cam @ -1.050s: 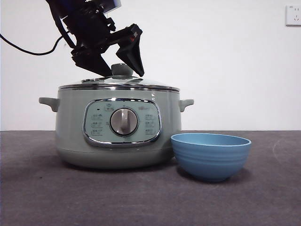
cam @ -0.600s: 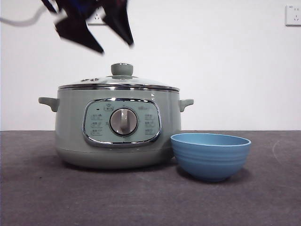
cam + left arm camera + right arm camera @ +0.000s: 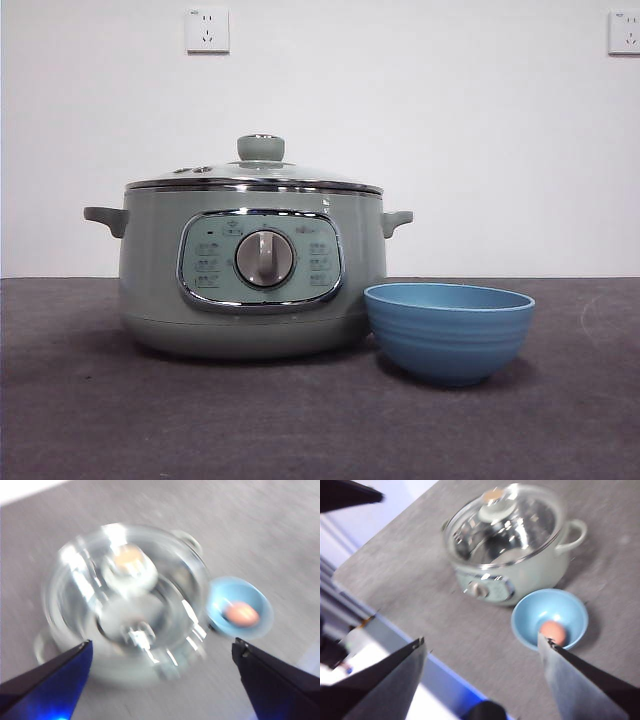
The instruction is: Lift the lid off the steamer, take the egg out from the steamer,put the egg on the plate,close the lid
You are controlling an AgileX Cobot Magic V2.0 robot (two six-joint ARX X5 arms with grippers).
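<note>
The sage-green steamer (image 3: 250, 270) stands left of centre on the table with the glass lid (image 3: 258, 176) closed on it. The blue bowl that serves as the plate (image 3: 449, 330) sits right beside it. The brownish-orange egg (image 3: 553, 632) lies inside the bowl; it also shows in the left wrist view (image 3: 241, 614). My left gripper (image 3: 162, 667) is open and empty, high above the steamer (image 3: 125, 600). My right gripper (image 3: 482, 647) is open and empty, high above the table near the bowl (image 3: 549, 619). Neither gripper shows in the front view.
The dark grey table (image 3: 320, 420) runs to a white wall with two sockets (image 3: 207, 29). In the right wrist view the table's front edge (image 3: 400, 635) runs across the lower left.
The gripper that stood at the lid's knob has let go, risen and left the front view. The lid stays shut on the steamer.
</note>
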